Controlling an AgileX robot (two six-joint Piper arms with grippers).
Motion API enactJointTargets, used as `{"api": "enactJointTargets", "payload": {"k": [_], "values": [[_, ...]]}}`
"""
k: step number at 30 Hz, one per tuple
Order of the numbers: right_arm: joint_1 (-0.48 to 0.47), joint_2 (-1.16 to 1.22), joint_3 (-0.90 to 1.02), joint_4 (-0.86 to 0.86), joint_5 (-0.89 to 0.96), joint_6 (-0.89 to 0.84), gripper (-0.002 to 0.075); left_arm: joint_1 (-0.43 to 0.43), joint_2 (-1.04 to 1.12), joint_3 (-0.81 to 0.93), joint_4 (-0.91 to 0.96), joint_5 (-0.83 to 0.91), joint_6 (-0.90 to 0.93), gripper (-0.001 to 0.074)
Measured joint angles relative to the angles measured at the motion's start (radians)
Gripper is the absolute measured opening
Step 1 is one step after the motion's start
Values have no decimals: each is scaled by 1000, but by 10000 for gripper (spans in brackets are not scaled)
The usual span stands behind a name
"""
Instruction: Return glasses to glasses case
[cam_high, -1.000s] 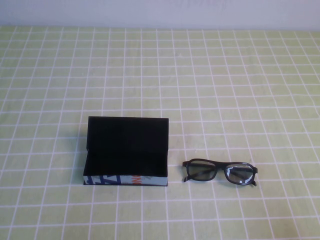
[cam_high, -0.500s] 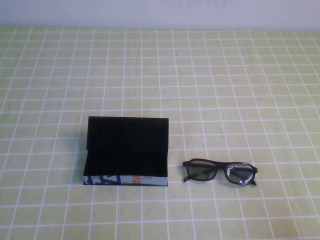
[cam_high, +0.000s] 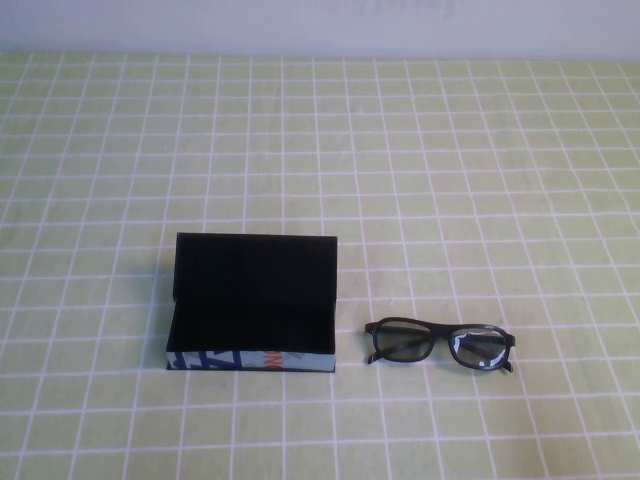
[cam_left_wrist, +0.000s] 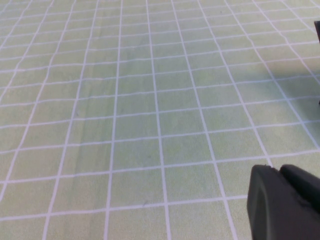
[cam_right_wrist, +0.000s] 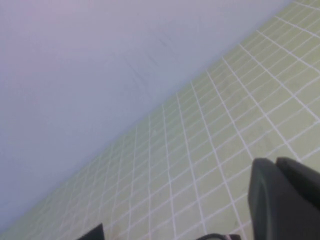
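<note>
Green gridded tablecloth (cam_high: 450, 180), case open, glasses not yet in.

You'll find the glasses (cam_high: 440, 344) lying just right of the open glasses case (cam_high: 252, 305), long axis left-to-right, parallel to the case. Neither arm shows from above. Your right gripper (cam_right_wrist: 287, 200) glimpses both, so it's probably nearer; the left gripper (cam_left_wrist: 285, 202) faces mostly bare cloth. I can't tell either gripper's opening.

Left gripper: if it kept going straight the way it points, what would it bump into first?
Probably just the green checked tablecloth. The left gripper shows only as a dark part at its wrist view's edge, with bare cloth ahead; depth is unclear.
</note>
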Motion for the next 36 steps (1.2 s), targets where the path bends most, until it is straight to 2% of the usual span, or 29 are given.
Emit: {"api": "enactJointTargets", "payload": {"k": [6,10,14,18,24,28,32,36], "values": [[0,0,0,123,-7,0,-11,0,0,0,0,0,0,-2],[0,15,-42,142,147,0,-11,0,0,0,0,0,0,-2],[0,157,-194,95,394,-10,-11,0,0,0,0,0,0,-2],[0,359,-356,65,634,-129,-11,0,0,0,0,0,0,-2],[2,666,-562,-56,856,-224,-11,0,0,0,0,0,0,-2],[8,829,-682,-160,943,-256,-11,0,0,0,0,0,0,-2],[25,963,-764,-223,954,-288,-11,0,0,0,0,0,0,-2],[125,1089,-843,-254,956,-322,-11,0,0,0,0,0,0,-2]]}}
